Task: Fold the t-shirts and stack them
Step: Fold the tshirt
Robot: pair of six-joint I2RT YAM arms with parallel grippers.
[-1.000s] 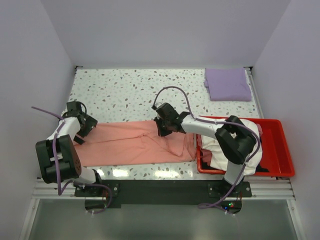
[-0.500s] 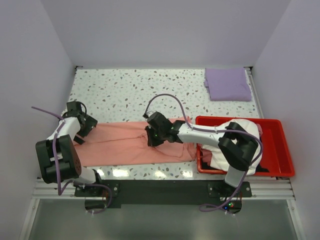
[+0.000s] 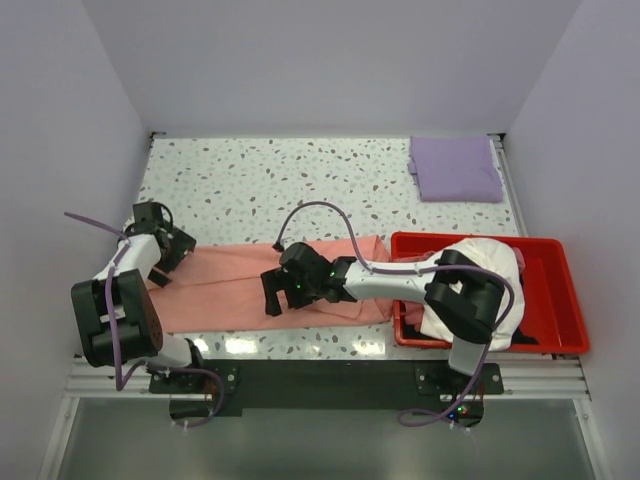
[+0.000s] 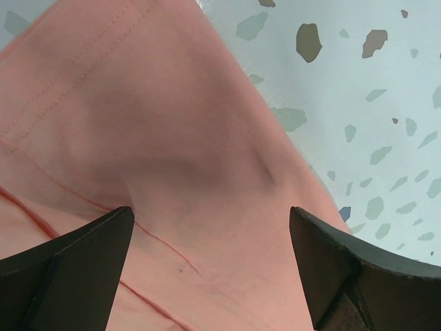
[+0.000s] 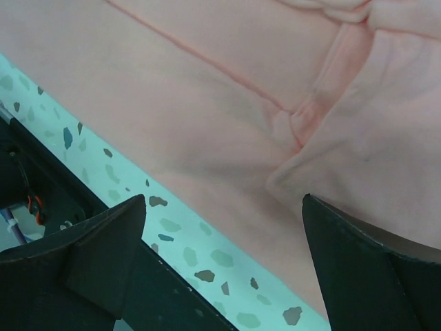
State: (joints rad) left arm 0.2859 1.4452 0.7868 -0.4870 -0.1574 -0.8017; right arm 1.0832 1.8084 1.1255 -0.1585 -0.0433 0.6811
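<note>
The right pincer (image 3: 277, 298), jaws wide, hangs over the salmon-pink t-shirt (image 3: 225, 285) along the speckled table's (image 3: 260, 190) near edge, the left pincer (image 3: 168, 255) at its left end. Left wrist: wide, empty jaws over soft hemmed cloth. Right wrist: wide jaws above a puckered seam; a shallow pinch could drag limp cloth off the edge.

Left wrist view: salmon-pink t-shirt (image 4: 172, 158) fills the left and centre of frame. A stitched hem runs along its upper left and thin seams cross the lower left. Speckled table (image 4: 372, 103) shows at right. Left gripper (image 4: 210, 214) has its dark fingers (image 4: 76, 269) spread wide above the cloth, nothing clamped.
</note>
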